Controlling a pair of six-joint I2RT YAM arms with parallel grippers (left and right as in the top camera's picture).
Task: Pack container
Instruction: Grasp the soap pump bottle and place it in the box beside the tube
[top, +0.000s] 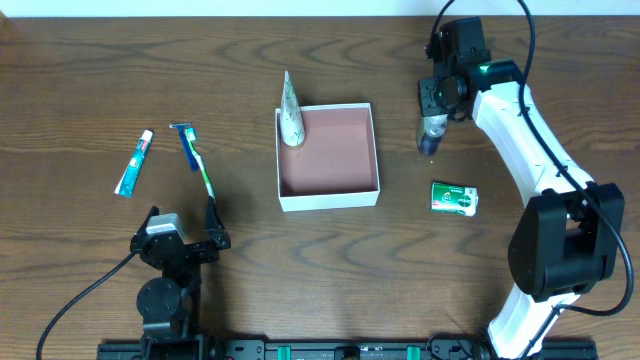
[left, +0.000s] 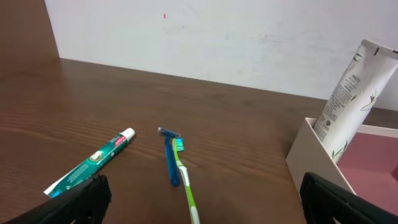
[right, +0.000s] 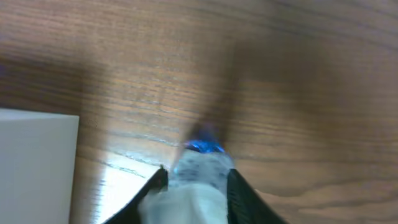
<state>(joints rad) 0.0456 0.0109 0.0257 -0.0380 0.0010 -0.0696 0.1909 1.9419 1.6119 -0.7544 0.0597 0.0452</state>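
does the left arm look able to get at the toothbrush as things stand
Probably yes: the toothbrush lies on bare table just ahead of the open left gripper, nothing between them. The razor lies close beside its head and may crowd a grasp there.

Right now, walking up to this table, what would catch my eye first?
A white box with a pink floor sits mid-table, a pale tube leaning in its far left corner. To its right, the right gripper pinches a small blue-capped bottle. Toothpaste, a razor and a green toothbrush lie at the left.
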